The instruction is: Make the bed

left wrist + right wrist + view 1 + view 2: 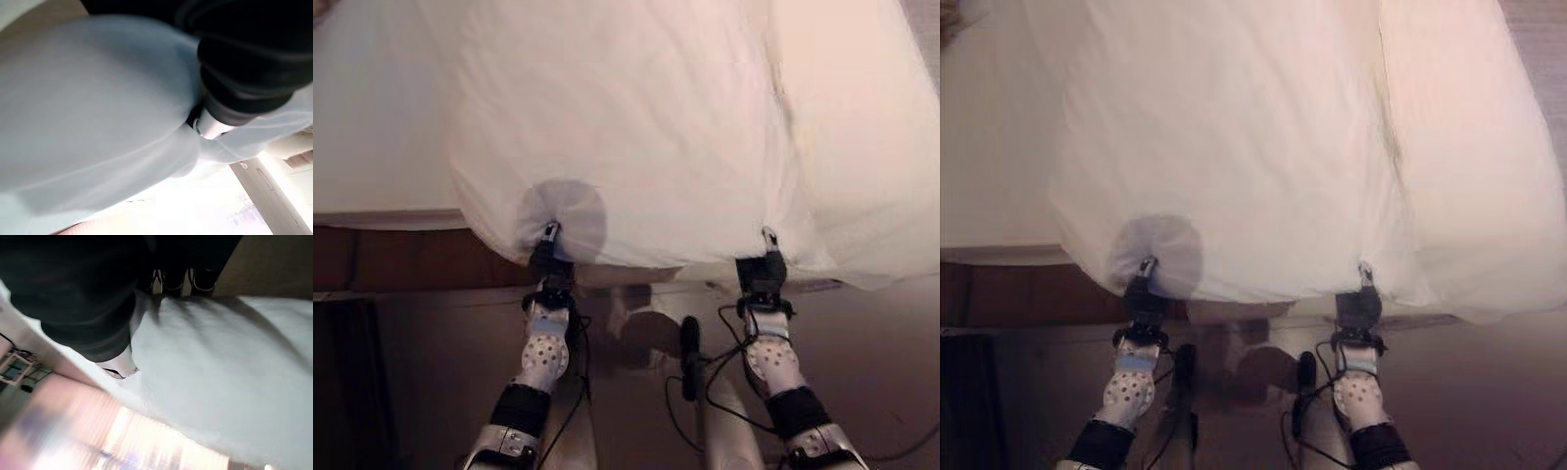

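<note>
Presently: white duvet point(636, 127), near edge pinched in both the left hand point(548, 257) and the right hand point(762, 266), lying spread beyond the fingertips over most of the bed point(372, 147); creases remaining, the mattress strip outboard of the left hand not yet covered.

A wide bed point(372, 147) with a white fitted sheet stands on a brown floor point(881, 333). A loose, creased white cloth duvet point(656, 117) lies on it, its near edge hanging over the bed's front.
</note>
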Tool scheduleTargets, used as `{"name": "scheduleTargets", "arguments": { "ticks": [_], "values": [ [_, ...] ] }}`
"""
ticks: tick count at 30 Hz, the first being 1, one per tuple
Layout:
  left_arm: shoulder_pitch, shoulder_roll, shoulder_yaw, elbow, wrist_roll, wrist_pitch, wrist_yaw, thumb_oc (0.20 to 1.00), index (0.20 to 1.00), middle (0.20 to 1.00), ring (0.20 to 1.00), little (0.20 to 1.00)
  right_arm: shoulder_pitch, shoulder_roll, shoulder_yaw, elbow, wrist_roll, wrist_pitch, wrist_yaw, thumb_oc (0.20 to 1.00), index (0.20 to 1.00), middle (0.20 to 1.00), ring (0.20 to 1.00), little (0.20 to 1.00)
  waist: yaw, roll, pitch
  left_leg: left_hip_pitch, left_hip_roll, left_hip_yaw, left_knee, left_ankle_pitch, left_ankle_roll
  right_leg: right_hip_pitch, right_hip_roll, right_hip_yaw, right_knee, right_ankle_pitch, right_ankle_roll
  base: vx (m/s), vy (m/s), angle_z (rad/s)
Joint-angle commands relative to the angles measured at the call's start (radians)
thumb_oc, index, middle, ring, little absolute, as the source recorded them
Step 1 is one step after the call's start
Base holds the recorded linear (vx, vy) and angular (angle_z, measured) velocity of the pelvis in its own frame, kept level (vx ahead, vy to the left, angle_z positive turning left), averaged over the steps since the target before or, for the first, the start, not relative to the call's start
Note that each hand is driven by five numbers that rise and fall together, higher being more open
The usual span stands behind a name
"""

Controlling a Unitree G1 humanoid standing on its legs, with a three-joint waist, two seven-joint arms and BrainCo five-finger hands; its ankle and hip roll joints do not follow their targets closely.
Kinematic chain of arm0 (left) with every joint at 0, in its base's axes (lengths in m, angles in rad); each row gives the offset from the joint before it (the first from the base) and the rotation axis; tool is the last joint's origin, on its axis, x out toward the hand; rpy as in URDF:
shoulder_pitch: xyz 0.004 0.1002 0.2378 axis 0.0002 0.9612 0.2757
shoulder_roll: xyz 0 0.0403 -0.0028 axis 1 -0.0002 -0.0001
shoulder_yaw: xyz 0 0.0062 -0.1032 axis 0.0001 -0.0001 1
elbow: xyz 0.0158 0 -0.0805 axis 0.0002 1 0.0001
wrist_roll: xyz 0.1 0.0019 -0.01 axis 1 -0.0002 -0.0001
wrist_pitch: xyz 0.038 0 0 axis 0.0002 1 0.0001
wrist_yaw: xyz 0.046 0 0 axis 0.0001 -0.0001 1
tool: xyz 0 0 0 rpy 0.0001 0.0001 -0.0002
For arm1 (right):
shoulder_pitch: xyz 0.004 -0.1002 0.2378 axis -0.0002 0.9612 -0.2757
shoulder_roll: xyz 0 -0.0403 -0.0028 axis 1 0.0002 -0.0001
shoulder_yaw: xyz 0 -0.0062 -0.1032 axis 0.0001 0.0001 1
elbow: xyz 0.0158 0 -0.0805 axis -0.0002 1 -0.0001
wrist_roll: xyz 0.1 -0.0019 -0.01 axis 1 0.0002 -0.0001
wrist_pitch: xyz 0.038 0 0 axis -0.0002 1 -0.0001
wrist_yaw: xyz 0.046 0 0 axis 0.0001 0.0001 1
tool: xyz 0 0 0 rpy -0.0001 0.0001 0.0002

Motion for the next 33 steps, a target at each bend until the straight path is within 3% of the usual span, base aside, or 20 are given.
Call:
{"name": "scheduleTargets", "arguments": {
  "ticks": [1, 2, 4, 6, 7, 8, 9, 10, 11, 12, 13, 16, 19, 21, 25, 29, 31, 33],
  "values": [
    [0.044, 0.081, 0.103, -0.149, 0.048, -0.036, -0.054, 0.2, 0.2, 0.2, 0.2, 0.2, -0.008, 0.036, 0.009, -0.107, -0.061, -0.021, 0.045, 0.2, 0.2, 0.2, 0.2, 0.2, 0.041, -0.011, -0.094, -0.012, -0.005, -0.001, 0.019, -0.076, 0.022, 0.072, -0.051, -0.067, -0.345, 0.365, 0.011, 0.17, 0.767, -0.34],
    [0.046, 0.087, 0.101, -0.156, 0.059, -0.029, -0.056, 0.2, 0.2, 0.2, 0.2, 0.2, -0.016, 0.04, 0.017, -0.112, -0.068, -0.011, 0.045, 0.2, 0.2, 0.2, 0.2, 0.2, 0.061, -0.015, -0.097, -0.01, -0.003, 0.019, 0.03, -0.088, 0.031, 0.098, -0.048, -0.158, -0.345, 0.326, 0.004, 0.07, 0.473, -0.98],
    [0.041, 0.091, 0.103, -0.148, 0.081, -0.03, -0.062, 0.2, 0.2, 0.2, 0.2, 0.2, -0.013, 0.035, 0.023, -0.114, -0.065, -0.009, 0.057, 0.2, 0.2, 0.2, 0.2, 0.2, 0.039, -0.019, -0.104, 0.002, -0.039, 0.038, -0.013, -0.077, 0.044, 0.088, 0.038, -0.106, -0.298, 0.224, -0.023, 0.04, 0.434, -1.04],
    [0.036, 0.074, 0.098, -0.141, 0.07, -0.029, -0.054, 0.2, 0.2, 0.2, 0.2, 0.2, -0.009, 0.023, 0.033, -0.102, -0.063, -0.01, 0.062, 0.2, 0.2, 0.2, 0.2, 0.2, 0.028, -0.015, -0.102, 0.042, -0.083, 0.051, -0.079, -0.053, 0.056, 0.044, 0.165, -0.042, -0.239, 0.125, -0.058, 0.05, 0.394, -0.3],
    [0.036, 0.066, 0.099, -0.14, 0.08, -0.029, -0.048, 0.2, 0.2, 0.2, 0.2, 0.2, -0.005, 0.022, 0.032, -0.1, -0.061, -0.018, 0.063, 0.2, 0.2, 0.2, 0.2, 0.2, 0.023, -0.011, -0.095, 0.058, -0.102, 0.061, -0.108, -0.043, 0.057, 0.029, 0.212, -0.019, -0.212, 0.105, -0.071, 0.02, 0.23, -0.04],
    [0.035, 0.066, 0.099, -0.14, 0.08, -0.029, -0.048, 0.2, 0.2, 0.2, 0.2, 0.2, -0.005, 0.021, 0.032, -0.1, -0.061, -0.018, 0.063, 0.2, 0.2, 0.2, 0.2, 0.2, 0.023, -0.012, -0.096, 0.057, -0.103, 0.062, -0.111, -0.039, 0.057, 0.026, 0.211, -0.018, -0.211, 0.106, -0.071, 0.03, 0.212, -0.09],
    [0.039, 0.053, 0.086, -0.139, 0.094, -0.022, -0.037, 0.2, 0.2, 0.2, 0.2, 0.2, 0.013, 0.018, 0.035, -0.096, -0.053, -0.022, 0.075, 0.2, 0.2, 0.2, 0.2, 0.2, 0.01, -0.012, -0.082, 0.09, -0.129, 0.06, -0.142, -0.031, 0.054, 0.016, 0.316, 0.02, -0.148, 0.069, -0.097, 0.02, 0.103, 0.0],
    [0.039, 0.053, 0.086, -0.139, 0.094, -0.022, -0.037, 0.2, 0.2, 0.2, 0.2, 0.2, 0.012, 0.018, 0.035, -0.096, -0.053, -0.022, 0.075, 0.2, 0.2, 0.2, 0.2, 0.2, 0.01, -0.012, -0.083, 0.088, -0.129, 0.061, -0.143, -0.028, 0.054, 0.012, 0.316, 0.021, -0.147, 0.07, -0.098, 0.03, 0.119, 0.08],
    [0.026, 0.04, 0.07, -0.126, 0.109, -0.025, -0.025, 0.2, 0.2, 0.2, 0.2, 0.2, 0.025, 0.018, 0.028, -0.102, -0.04, -0.036, 0.083, 0.2, 0.2, 0.2, 0.2, 0.2, -0.007, -0.008, -0.07, 0.09, -0.154, 0.041, -0.144, -0.017, 0.053, -0.01, 0.386, 0.079, -0.104, 0.058, -0.121, 0.0, 0.014, 0.16],
    [0.026, 0.04, 0.07, -0.126, 0.11, -0.025, -0.024, 0.2, 0.2, 0.2, 0.2, 0.2, 0.025, 0.018, 0.028, -0.103, -0.04, -0.037, 0.083, 0.2, 0.2, 0.2, 0.2, 0.2, -0.008, -0.008, -0.07, 0.09, -0.154, 0.04, -0.143, -0.018, 0.053, -0.01, 0.386, 0.078, -0.102, 0.056, -0.121, 0.04, -0.024, 0.46],
    [0.024, 0.023, 0.059, -0.106, 0.104, -0.023, -0.012, 0.2, 0.2, 0.2, 0.2, 0.2, 0.039, 0.016, 0.029, -0.101, -0.038, -0.045, 0.084, 0.2, 0.2, 0.2, 0.2, 0.2, -0.025, 0.007, -0.071, 0.101, -0.166, 0.014, -0.152, -0.017, 0.065, -0.039, 0.434, 0.122, -0.055, 0.047, -0.14, 0.03, -0.039, 0.5],
    [0.023, 0.012, 0.056, -0.103, 0.101, -0.027, -0.008, 0.2, 0.2, 0.2, 0.2, 0.2, 0.053, 0.007, 0.027, -0.098, -0.038, -0.034, 0.08, 0.2, 0.2, 0.2, 0.2, 0.2, -0.026, 0.019, -0.078, 0.087, -0.176, 0.01, -0.141, -0.017, 0.072, -0.03, 0.406, 0.113, -0.093, 0.064, -0.141, -0.02, -0.05, 0.5],
    [0.031, -0.001, 0.055, -0.108, 0.093, -0.04, 0.003, 0.2, 0.2, 0.2, 0.2, 0.2, 0.035, 0.002, 0.031, -0.072, -0.038, -0.026, 0.076, 0.2, 0.2, 0.2, 0.2, 0.2, -0.02, 0.033, -0.086, 0.065, -0.165, 0.024, -0.126, -0.023, 0.07, -0.037, 0.403, 0.096, -0.101, 0.069, -0.131, -0.08, -0.127, 0.06],
    [0.039, -0.007, 0.054, -0.101, 0.09, -0.037, -0.003, 0.2, 0.2, 0.2, 0.2, 0.2, 0.038, -0.005, 0.029, -0.07, -0.04, -0.019, 0.076, 0.2, 0.2, 0.2, 0.2, 0.2, -0.023, 0.035, -0.084, 0.057, -0.157, 0.029, -0.068, -0.036, 0.069, -0.033, 0.407, 0.096, -0.079, 0.055, -0.145, -0.03, -0.134, -0.01],
    [0.02, -0.015, 0.033, -0.087, 0.09, -0.04, 0.007, 0.2, 0.2, 0.2, 0.2, 0.2, 0.045, -0.026, 0.022, -0.078, -0.046, -0.027, 0.064, 0.2, 0.2, 0.2, 0.2, 0.2, -0.04, 0.032, -0.078, 0.0, -0.155, 0.037, 0.029, -0.016, 0.038, -0.011, 0.395, 0.089, -0.103, 0.053, -0.162, -0.05, -0.076, 0.2],
    [0.017, -0.019, 0.039, -0.097, 0.096, -0.047, 0.009, 0.2, 0.2, 0.2, 0.2, 0.2, 0.037, -0.032, 0.026, -0.064, -0.046, -0.024, 0.065, 0.2, 0.2, 0.2, 0.2, 0.2, -0.035, 0.03, -0.078, 0.004, -0.19, -0.027, 0.032, -0.028, 0.044, -0.004, 0.396, 0.097, -0.123, 0.068, -0.157, -0.05, 0.013, 0.26],
    [0.023, -0.013, 0.058, -0.108, 0.1, -0.058, 0.018, 0.2, 0.2, 0.2, 0.2, 0.2, 0.019, -0.031, 0.019, -0.047, -0.041, -0.035, 0.057, 0.2, 0.2, 0.2, 0.2, 0.2, -0.034, 0.003, -0.081, 0.018, -0.1, -0.05, 0.01, -0.04, 0.055, -0.004, 0.357, 0.106, -0.122, 0.066, -0.152, -0.06, 0.047, 0.08],
    [0.027, -0.006, 0.07, -0.116, 0.104, -0.073, 0.033, 0.2, 0.2, 0.2, 0.2, 0.2, 0.012, -0.027, 0.02, -0.033, -0.041, -0.034, 0.051, 0.2, 0.2, 0.2, 0.2, 0.2, -0.021, -0.012, -0.086, 0.045, -0.021, -0.127, -0.078, 0.021, 0.046, -0.002, 0.332, 0.109, -0.124, 0.063, -0.15, -0.02, 0.083, 0.28]
  ]
}}
